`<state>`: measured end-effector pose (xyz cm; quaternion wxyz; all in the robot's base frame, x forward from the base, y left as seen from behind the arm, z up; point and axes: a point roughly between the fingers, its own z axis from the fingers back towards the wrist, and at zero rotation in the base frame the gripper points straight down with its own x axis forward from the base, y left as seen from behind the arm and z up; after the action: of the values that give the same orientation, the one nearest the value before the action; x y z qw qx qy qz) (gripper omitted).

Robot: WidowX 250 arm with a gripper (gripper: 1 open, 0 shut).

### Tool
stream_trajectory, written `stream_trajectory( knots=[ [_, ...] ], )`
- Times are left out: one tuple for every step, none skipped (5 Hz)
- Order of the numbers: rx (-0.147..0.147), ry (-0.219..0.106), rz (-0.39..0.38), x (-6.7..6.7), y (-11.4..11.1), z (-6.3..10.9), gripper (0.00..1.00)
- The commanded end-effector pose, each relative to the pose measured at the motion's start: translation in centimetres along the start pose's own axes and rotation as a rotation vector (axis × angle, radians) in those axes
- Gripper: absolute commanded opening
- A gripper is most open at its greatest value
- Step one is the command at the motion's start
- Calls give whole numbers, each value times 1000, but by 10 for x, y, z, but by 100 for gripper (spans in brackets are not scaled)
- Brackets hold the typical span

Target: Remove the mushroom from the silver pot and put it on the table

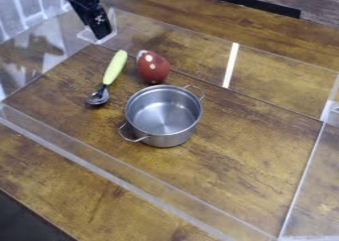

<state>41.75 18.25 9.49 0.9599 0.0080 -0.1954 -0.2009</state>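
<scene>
One red, pale-spotted mushroom (154,66) sits on the wooden surface (252,136), just behind the silver pot (163,118) and beside a green-handled scoop (115,68), where we judge the task wants it: out of the metal. We see the fingers (102,33) parted near the far corner, well apart from it, a spacing that we think guards against knocking it.

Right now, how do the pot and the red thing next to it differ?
The silver pot is open and hollow with two side handles; the red thing looks rounded and closed, with no handles. The pot is shiny gray metal, the other is red with pale spots. The pot is also wider. Both rest on the wooden table.
</scene>
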Motion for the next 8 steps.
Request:
stream_trajectory(
  knots=[
    [42,-44,-5,19,1,18,100],
    [32,-42,-3,18,9,11,100],
    [22,-39,1,14,17,4,100],
    [23,-36,33,11,21,2,100],
    [20,-30,63,11,25,6,100],
    [9,-26,72,14,22,15,100],
    [1,-24,78,16,18,18,100],
    [-20,-23,50,23,17,16,100]
  ],
)
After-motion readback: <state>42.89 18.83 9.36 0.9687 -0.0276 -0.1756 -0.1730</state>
